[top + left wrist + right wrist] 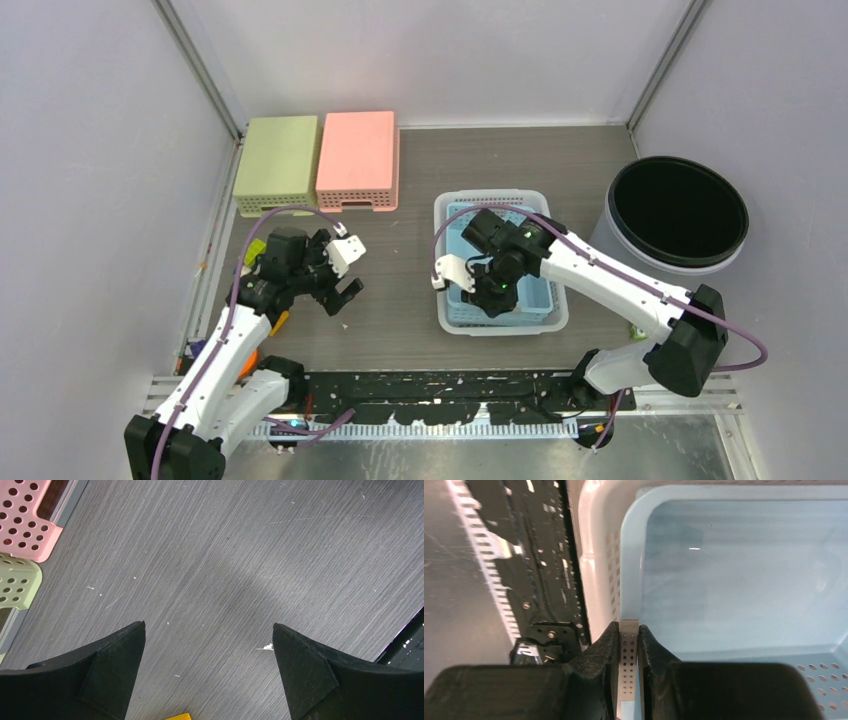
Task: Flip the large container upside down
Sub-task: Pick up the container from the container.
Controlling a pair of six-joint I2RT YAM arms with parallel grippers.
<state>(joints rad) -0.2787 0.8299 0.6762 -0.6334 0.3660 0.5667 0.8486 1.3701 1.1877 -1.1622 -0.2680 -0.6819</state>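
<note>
Large light blue perforated plastic basket [500,194] has its near wall clamped edge-on by the right claw [629,630], while the left claw [209,625] gapes well apart.

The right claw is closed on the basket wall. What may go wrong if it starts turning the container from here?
1. The right claw pinches only a thin perforated wall at one edge, so the light blue basket may slip or twist while tipping.
2. The light blue basket sits nested inside a white one; that one may fall off, or be lifted too.
3. The black bin stands close by; a swinging basket might hit it.
</note>
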